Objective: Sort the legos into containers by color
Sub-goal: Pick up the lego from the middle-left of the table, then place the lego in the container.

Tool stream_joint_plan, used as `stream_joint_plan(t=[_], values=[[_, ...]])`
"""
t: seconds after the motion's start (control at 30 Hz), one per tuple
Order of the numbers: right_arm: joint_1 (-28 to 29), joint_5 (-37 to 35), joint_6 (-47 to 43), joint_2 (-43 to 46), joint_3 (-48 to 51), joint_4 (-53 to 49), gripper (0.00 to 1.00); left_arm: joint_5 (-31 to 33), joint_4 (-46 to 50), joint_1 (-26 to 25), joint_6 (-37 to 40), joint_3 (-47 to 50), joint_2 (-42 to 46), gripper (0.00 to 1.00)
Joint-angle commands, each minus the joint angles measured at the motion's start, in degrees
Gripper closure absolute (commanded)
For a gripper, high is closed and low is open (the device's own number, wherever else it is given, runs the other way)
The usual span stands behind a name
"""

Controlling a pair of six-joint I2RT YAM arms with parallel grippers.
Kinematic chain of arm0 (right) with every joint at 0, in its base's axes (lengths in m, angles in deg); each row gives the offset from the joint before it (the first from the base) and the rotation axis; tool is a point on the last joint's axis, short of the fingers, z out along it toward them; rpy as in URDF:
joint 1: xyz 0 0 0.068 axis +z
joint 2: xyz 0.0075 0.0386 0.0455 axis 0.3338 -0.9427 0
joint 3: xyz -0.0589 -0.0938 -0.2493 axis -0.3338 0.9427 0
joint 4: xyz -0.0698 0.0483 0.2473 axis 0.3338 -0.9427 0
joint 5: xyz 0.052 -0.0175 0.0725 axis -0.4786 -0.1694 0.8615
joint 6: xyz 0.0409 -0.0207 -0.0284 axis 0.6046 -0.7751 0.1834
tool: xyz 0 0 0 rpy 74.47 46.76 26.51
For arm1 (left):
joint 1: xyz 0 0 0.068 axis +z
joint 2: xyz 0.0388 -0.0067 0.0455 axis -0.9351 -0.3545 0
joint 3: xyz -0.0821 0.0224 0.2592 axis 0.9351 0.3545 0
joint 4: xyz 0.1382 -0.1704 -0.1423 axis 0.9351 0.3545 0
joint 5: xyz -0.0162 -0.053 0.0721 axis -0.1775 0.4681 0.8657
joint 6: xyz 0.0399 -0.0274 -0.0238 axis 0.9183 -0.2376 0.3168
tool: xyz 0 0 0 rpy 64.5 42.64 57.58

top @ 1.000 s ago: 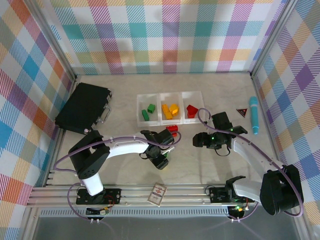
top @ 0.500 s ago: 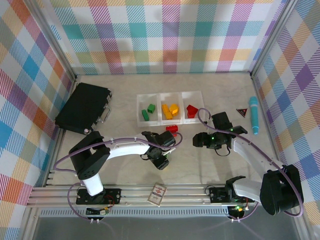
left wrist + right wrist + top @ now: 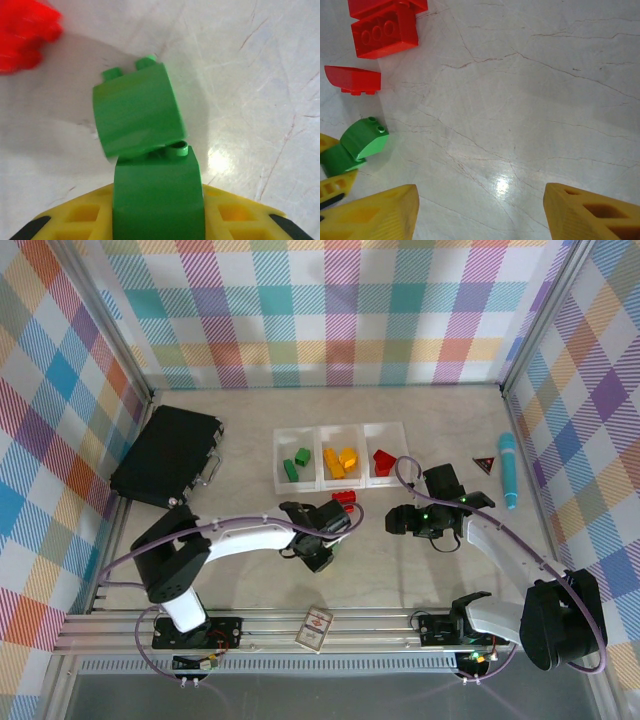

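The left pincer (image 3: 159,226) is clamped on a green brick (image 3: 157,192) at the bottom centre of its wrist view. A second green brick (image 3: 137,112) lies tilted on the desk (image 3: 260,75) just ahead and seems to touch it. Red bricks (image 3: 384,31) lie at the upper left of the right wrist view. The right pincer (image 3: 480,215) stands wide, holding nothing. In the overhead view the white trays (image 3: 342,427) sit above centre, holding green, yellow and red pieces.

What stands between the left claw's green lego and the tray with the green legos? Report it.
Nothing visible blocks it. The left claw grips a green lego, with a second green lego touching it. The red legos lie just right of the line to the green tray.
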Motion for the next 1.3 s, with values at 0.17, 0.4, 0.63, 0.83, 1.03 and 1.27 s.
stream_joint_plan(t=[0.17,0.4,0.63,0.83,1.03,1.27], values=[[-0.3,3.4,-0.4,1.2,-1.2,-0.5,0.33,10.1,6.1,6.0,3.7,-8.1,14.0,0.71],[-0.3,5.2,0.4,2.4,-1.8,-0.1,0.33,5.1,7.5,22.2,5.4,-19.8,7.0,0.69],[-0.4,5.3,0.1,3.0,-1.5,-0.2,0.33,3.0,8.9,28.5,5.5,-31.5,-7.4,0.7],[-0.4,5.4,-0.8,3.1,-1.7,-0.8,0.32,2.8,9.3,29.6,6.1,-37.7,-15.5,0.62],[-0.4,5.8,-0.9,3.1,-1.4,-0.5,0.32,3.5,10.3,29.9,7.1,-40.3,-20.9,0.51],[-0.3,5.9,-1.0,2.5,-1.7,-0.3,0.32,3.6,8.0,30.2,5.6,-38.2,-19.8,0.44]])
